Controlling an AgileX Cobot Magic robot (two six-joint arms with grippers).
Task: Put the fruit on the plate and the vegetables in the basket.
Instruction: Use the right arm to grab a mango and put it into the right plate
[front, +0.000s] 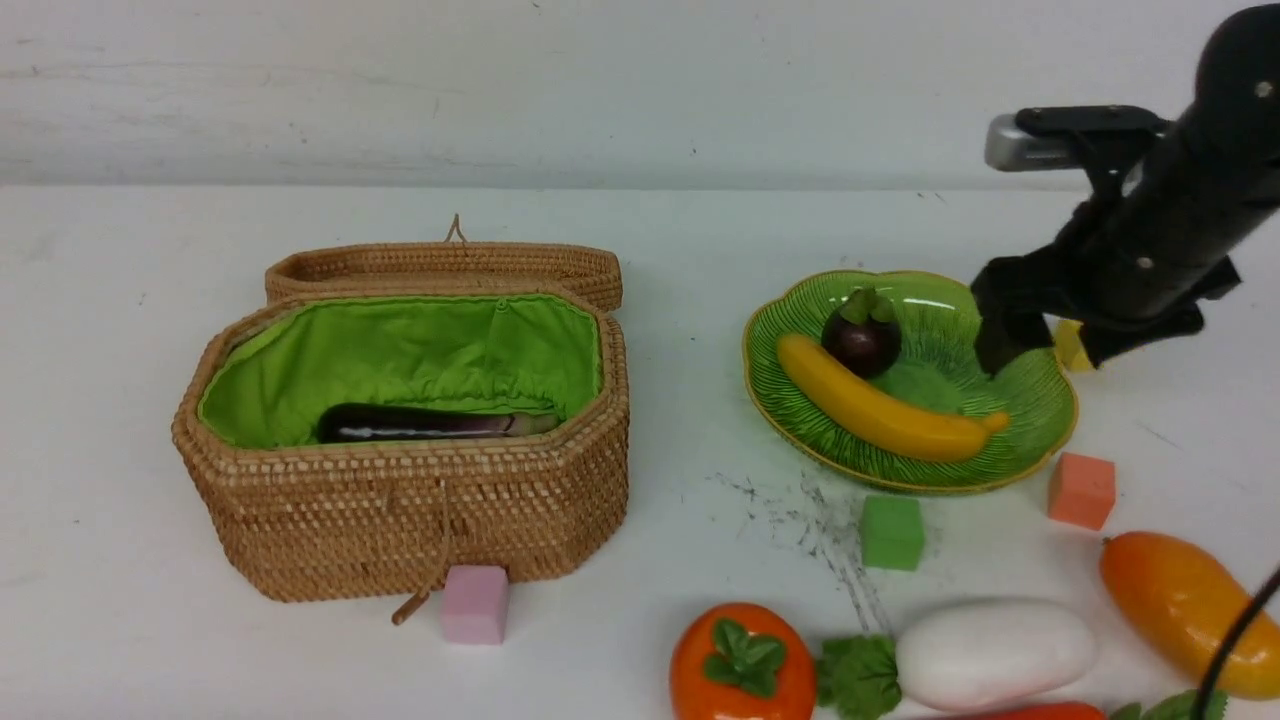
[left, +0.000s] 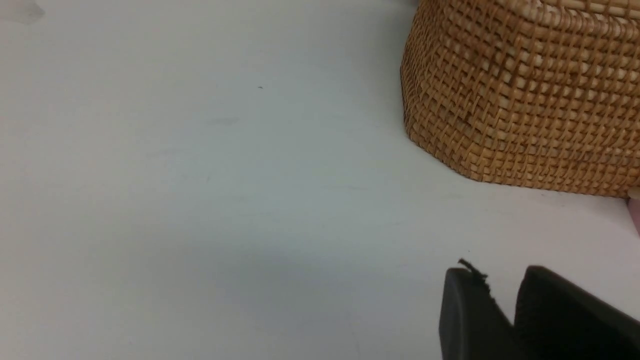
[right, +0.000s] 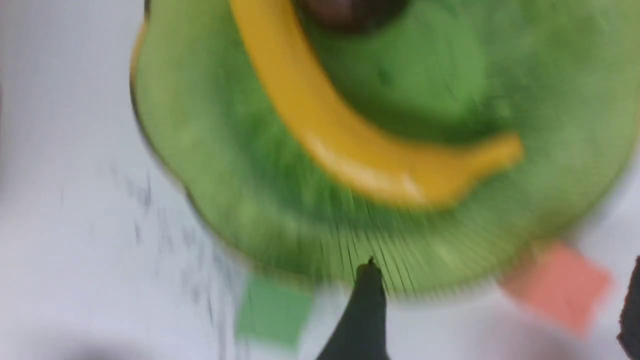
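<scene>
right gripper (front: 1045, 350) is hanging over the plate (front: 1030, 415), fingers apart, left gripper (left: 514, 320) fingers slightly apart; mango (front: 1185, 610) at frame's lower right is looking light, slippery, best pinched mid-body.

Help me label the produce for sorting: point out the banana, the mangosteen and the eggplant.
banana (front: 880, 405), front view, middle of its yellow body.
mangosteen (front: 862, 345), front view, its dark round body.
eggplant (front: 420, 425), front view, its glossy purple side.

Banana (front: 885, 408) and mangosteen (front: 862, 335) on green plate (front: 1030, 400); eggplant (front: 420, 423) inside open basket (front: 330, 520); persimmon (front: 742, 662), radish (front: 995, 655), mango (front: 1180, 610), carrot (front: 1040, 712) loose on counter (front: 700, 250).
</scene>
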